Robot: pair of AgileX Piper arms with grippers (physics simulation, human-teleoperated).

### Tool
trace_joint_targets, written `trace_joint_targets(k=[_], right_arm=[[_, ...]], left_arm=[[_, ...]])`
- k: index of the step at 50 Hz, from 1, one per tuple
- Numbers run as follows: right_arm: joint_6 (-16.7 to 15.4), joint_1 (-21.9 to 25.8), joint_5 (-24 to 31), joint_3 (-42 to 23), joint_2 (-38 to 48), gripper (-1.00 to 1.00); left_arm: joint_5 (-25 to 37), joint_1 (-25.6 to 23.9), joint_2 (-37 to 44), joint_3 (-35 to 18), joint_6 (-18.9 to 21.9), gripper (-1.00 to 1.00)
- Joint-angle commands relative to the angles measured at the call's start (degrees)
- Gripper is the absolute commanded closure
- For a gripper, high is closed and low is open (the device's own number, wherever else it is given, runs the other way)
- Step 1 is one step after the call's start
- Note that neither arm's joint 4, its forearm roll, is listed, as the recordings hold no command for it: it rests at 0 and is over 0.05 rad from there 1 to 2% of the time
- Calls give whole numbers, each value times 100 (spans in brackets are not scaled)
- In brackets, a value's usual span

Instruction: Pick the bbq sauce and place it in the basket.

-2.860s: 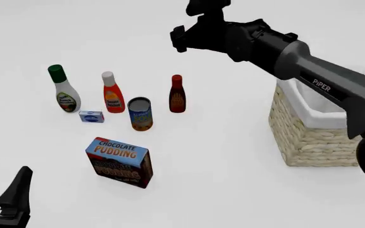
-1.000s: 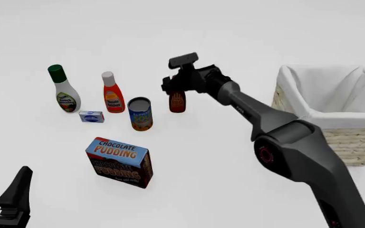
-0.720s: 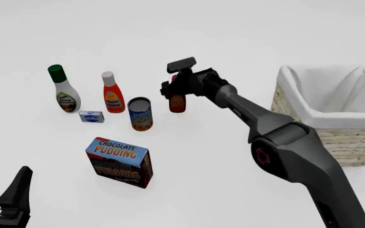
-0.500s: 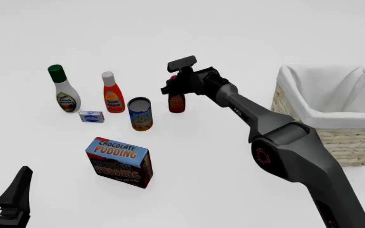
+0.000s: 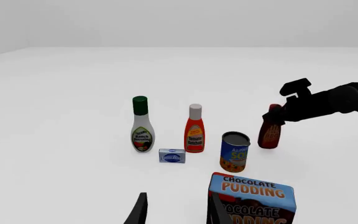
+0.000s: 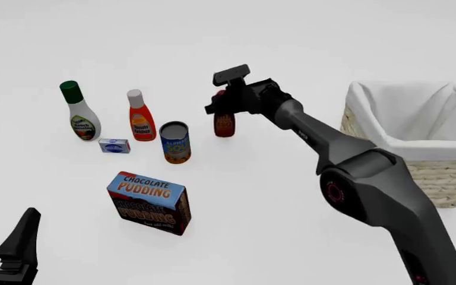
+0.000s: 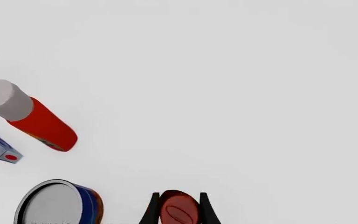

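Between my right gripper's (image 7: 179, 211) fingers sits the red cap of the bbq sauce (image 6: 225, 122); I am clamped on its neck from above, and whether its base has left the table (image 6: 260, 196) I cannot tell; the hold is high and narrow, so I judge the body could swing or slip free if I move sideways fast; the soup can (image 6: 176, 142) stands near on one side and the orange-red ketchup bottle (image 6: 141, 116) beyond it, so a low drag could knock them; the basket (image 6: 402, 166) waits well apart to the right, and its lined rim could catch the bottle's base if I carry too low; my left gripper (image 5: 175, 211) hangs spread apart, holding nothing, near the chocolate pudding box (image 6: 149, 202).
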Motion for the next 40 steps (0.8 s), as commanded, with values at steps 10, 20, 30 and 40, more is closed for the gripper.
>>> trace_joint_targets(k=[10, 20, 30, 40], right_arm=[[-102, -62, -67, 476, -855, 100], [-170, -20, -102, 818, -1333, 100], [-252, 21, -106, 1187, -1870, 100], [-312, 71, -87, 1573, -2478, 100]], left_arm=[[0, 0, 0, 0, 0, -100], [0, 0, 0, 0, 0, -100], [0, 0, 0, 0, 0, -100], [0, 0, 0, 0, 0, -100]])
